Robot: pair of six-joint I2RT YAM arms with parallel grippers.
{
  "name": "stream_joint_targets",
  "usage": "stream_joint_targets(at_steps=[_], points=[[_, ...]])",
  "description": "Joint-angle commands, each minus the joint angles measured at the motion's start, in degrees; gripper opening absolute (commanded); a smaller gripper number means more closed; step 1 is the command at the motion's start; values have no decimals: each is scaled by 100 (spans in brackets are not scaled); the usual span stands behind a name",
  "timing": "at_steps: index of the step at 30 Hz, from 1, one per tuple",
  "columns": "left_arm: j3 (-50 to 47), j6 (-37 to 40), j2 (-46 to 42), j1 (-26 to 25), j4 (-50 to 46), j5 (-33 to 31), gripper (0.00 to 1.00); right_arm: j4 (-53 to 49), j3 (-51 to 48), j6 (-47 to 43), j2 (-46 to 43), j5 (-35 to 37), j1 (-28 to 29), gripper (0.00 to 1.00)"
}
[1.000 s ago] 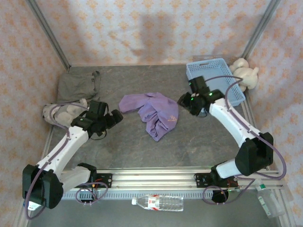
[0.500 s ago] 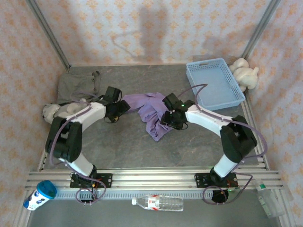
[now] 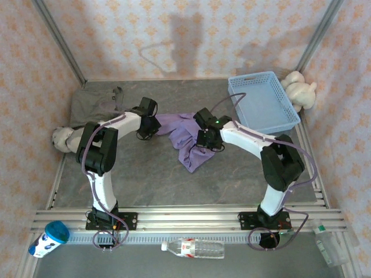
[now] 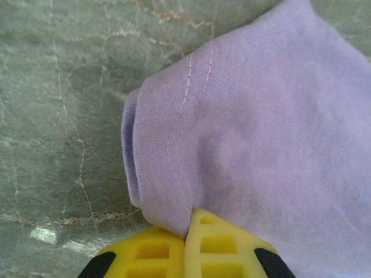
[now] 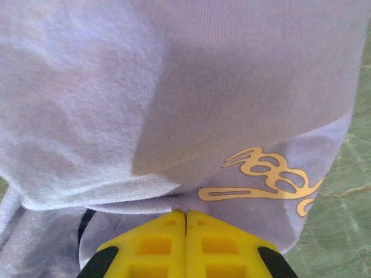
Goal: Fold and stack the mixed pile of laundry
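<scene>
Early stage | your left end effector (image 4: 185, 231) pinches lavender T-shirt (image 3: 185, 130) at 9 o'clock hem, right end effector (image 5: 185, 223) at 3 o'clock | shirt crumpled, grey garment (image 3: 93, 103) unstacked at 10 o'clock

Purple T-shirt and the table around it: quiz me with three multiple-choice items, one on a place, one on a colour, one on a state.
1. Where does the light blue basket stand?
A) far right of the table
B) near left edge
C) on the T-shirt

2. What colour is the print on the purple T-shirt?
A) black
B) gold
C) red

3. How are the left fingers?
A) wide open over bare table
B) shut on the basket
C) shut on the T-shirt's stitched edge

Answers: A, the top view shows it beside the plush toys; B, the right wrist view shows gold lettering; C, the left wrist view shows the hem pinched.
</scene>
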Motion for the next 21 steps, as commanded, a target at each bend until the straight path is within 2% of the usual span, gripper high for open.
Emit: stream_joint_targets(at_steps=[1, 7, 10, 15, 19, 21], points=[[343, 290, -432, 9, -499, -280, 0, -391, 240, -399, -500, 421, -131, 0], [1350, 940, -1427, 247, -1283, -219, 0, -863, 998, -807, -1403, 328, -840, 0], [1898, 1158, -1937, 481, -1541, -102, 0, -685, 1403, -1178, -1980, 186, -1124, 0], [2716, 1334, -2597, 1003, -1949, 128, 0, -1087, 2649, -1514, -2419, 63, -1443, 0], [2998, 1509, -3158, 1284, -2092, -13, 0, -1172, 3254, -1615, -2695, -166, -1600, 0], [2941, 1621, -3477, 1351, -2064, -331, 0, -1182, 3399, -1640, -2844, -141, -1659, 0]])
